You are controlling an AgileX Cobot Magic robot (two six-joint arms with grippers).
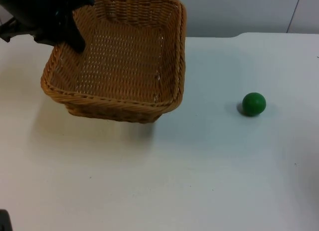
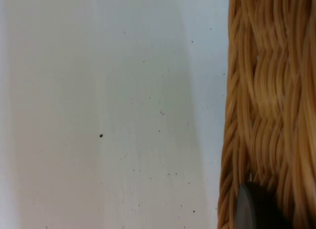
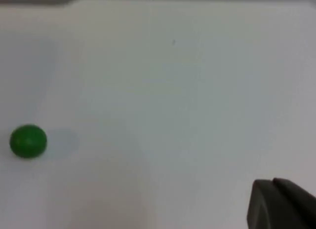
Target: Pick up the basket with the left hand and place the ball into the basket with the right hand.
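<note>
Aloft at the table's [image 1: 199,181] far left, the wicker basket [image 1: 119,66] hangs tilted in the left hand [image 1: 75,34], clamped on its rim. Well off to its right lies the green ball [image 1: 254,104], nearer the right hand [image 3: 284,204], whose grip cannot be told.

The left arm [image 1: 45,14] is a bulky matte black mass; both wrist views show a rounded black fingertip [image 2: 256,209].
</note>
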